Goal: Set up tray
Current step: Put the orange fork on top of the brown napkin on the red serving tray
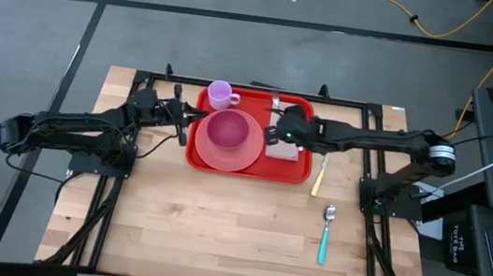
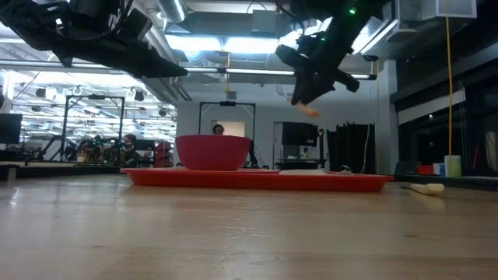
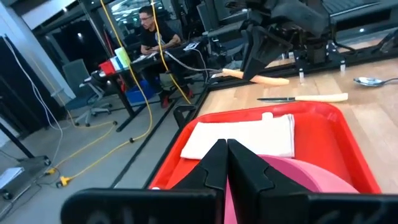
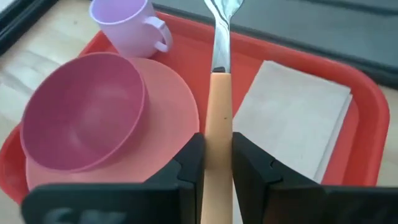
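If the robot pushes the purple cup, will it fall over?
The purple cup looks like thin plastic, so it is probably light and would likely slide first. It stands upright on the tray, so a high push might tip it. Its handle would probably stop it rolling far.

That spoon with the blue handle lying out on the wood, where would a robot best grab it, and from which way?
Probably by the teal handle of the spoon, near its middle, coming straight down from above. It lies flat on the table, bowl end toward the tray, with bare wood on both sides, so fingers could close across the narrow handle. The right gripper is nearer.
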### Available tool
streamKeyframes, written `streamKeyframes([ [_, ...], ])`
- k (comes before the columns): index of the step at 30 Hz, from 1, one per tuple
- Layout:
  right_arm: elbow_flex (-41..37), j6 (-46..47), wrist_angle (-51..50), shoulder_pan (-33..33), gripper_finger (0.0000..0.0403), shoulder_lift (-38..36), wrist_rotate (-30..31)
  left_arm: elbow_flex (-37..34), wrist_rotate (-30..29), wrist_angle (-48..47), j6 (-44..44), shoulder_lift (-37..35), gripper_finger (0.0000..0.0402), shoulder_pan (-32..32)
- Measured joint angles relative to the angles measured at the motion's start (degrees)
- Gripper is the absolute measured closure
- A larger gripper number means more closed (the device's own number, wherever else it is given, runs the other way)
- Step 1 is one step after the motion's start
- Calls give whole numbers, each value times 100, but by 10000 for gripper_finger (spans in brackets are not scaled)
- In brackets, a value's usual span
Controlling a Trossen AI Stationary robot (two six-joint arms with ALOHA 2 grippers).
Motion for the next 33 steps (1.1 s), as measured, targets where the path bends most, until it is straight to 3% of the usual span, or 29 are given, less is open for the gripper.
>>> streamKeyframes([
  [7, 1414, 1001, -1726, 13, 340, 953, -28, 0, -11, -61, 44, 2, 394, 0],
  [13, 2175, 1550, -2614, -175, 340, 1612, -648, 0, -13, -63, 44, 2, 398, 0],
  [17, 2223, 1590, -2649, -379, 340, 1791, -1071, 0, -13, -57, 38, 2, 396, 0],
  [24, 2215, 1685, -2850, -699, 337, 1929, -1206, 0, -7, -52, 28, 2, 399, -24],
  [33, 1585, 1721, -2560, -1030, 341, 1927, -1404, 0, -2, -50, 38, 2, 396, -23],
])
